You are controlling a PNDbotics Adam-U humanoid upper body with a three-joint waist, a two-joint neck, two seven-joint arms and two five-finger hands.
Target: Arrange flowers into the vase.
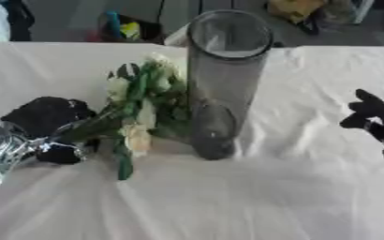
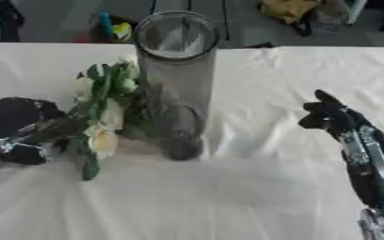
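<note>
A tall clear grey glass vase [image 1: 225,84] stands upright near the middle of the white-clothed table. Just to its left is a bunch of flowers [image 1: 143,110] with cream and white blooms and green leaves, leaning with the blooms up against the vase's side. The stems run down-left into my left hand [image 1: 46,117], which is black and curled round them low at the left. My right hand [image 2: 333,116] hovers at the right, well apart from the vase, fingers relaxed and holding nothing.
The white tablecloth [image 1: 228,197] covers the whole table. Beyond the far edge sit coloured items [image 1: 121,28] and a yellow object [image 1: 293,8] on a dark floor.
</note>
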